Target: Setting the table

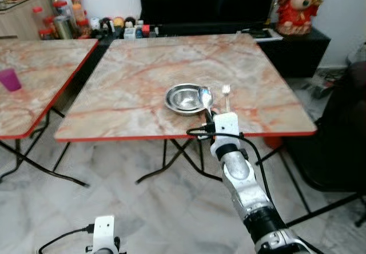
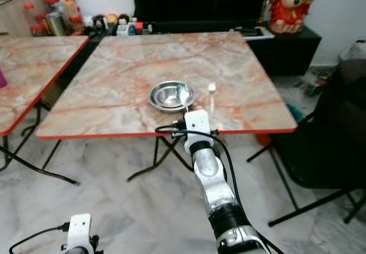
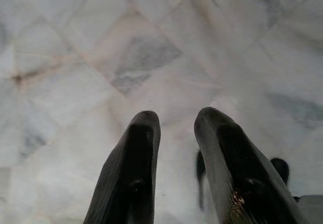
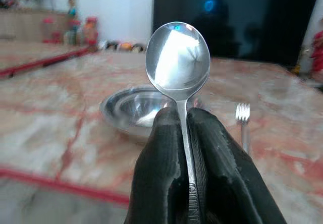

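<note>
Black fingers of the right gripper [image 4: 184, 133] pinch a steel spoon [image 4: 177, 57] by its handle, bowl end upright, at the near edge of the marble-patterned table [image 1: 137, 76]. Light, stiff and likely slippery, the spoon looks best gripped mid-handle, as here. Just beyond, at 11 o'clock from the gripper, sit two nested steel bowls [image 1: 184, 97], with a fork [image 1: 226, 94] at 1 o'clock beside them. High over the floor tiles [image 3: 151, 57], the left gripper [image 3: 176, 133] hangs idle, fingers slightly apart.

Two marble tables [image 1: 143, 65], two bowls [image 1: 184, 98], one spoon [image 4: 177, 62], one fork [image 1: 226, 94].
</note>
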Robot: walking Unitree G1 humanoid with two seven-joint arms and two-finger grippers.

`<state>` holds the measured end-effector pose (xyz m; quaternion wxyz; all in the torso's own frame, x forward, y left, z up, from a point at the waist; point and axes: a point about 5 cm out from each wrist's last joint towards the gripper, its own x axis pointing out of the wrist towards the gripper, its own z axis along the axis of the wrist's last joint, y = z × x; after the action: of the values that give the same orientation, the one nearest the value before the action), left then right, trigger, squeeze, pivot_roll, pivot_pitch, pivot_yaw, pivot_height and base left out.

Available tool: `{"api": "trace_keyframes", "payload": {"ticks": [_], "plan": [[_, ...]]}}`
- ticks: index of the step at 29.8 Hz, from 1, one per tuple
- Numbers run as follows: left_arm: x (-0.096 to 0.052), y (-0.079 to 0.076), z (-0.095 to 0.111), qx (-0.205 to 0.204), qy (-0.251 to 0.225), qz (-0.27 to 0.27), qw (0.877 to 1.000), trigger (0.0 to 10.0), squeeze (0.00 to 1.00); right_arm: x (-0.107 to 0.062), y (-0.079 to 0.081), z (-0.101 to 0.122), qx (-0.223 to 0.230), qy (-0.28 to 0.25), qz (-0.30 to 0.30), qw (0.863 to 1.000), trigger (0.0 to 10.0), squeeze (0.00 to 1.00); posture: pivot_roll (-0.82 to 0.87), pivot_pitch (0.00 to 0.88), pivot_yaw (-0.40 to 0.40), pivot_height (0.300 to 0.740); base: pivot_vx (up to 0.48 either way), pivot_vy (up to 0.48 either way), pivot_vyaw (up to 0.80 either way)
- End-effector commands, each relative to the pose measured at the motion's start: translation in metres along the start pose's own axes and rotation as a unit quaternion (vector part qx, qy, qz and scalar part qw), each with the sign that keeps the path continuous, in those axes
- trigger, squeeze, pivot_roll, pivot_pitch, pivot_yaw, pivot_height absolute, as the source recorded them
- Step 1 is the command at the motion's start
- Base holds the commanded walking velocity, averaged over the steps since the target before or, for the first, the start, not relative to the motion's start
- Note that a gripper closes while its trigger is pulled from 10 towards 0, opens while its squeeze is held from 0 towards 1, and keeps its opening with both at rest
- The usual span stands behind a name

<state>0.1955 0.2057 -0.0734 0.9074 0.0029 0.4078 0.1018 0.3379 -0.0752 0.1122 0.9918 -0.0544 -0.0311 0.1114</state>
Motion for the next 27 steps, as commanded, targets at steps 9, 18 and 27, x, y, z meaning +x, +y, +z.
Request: {"api": "trace_keyframes", "payload": {"ticks": [9, 18, 27], "plan": [[0.0002, 0.0023, -0.0003, -0.007, 0.005, -0.007, 1.000, 10.0, 0.00, 0.0020, 0.0047, 0.0065, 0.005, -0.010, 0.004, 1.000, 10.0, 0.00, -0.02, 0.000, 0.040, 0.740, 0.080, -0.122, 0.00], [0.0003, 0.0024, 0.0012, -0.020, -0.001, -0.005, 1.000, 10.0, 0.00, 0.0020, 0.0046, 0.0061, 0.008, -0.009, 0.002, 1.000, 10.0, 0.00, -0.02, 0.000, 0.039, 0.740, 0.000, 0.000, 0.00], [0.0006, 0.0028, 0.0022, -0.019, -0.002, -0.001, 1.000, 10.0, 0.00, 0.0022, 0.0030, 0.0053, 0.018, -0.005, -0.005, 1.000, 10.0, 0.00, -0.02, 0.000, 0.035, 0.740, 0.268, 0.000, 0.00]]}}
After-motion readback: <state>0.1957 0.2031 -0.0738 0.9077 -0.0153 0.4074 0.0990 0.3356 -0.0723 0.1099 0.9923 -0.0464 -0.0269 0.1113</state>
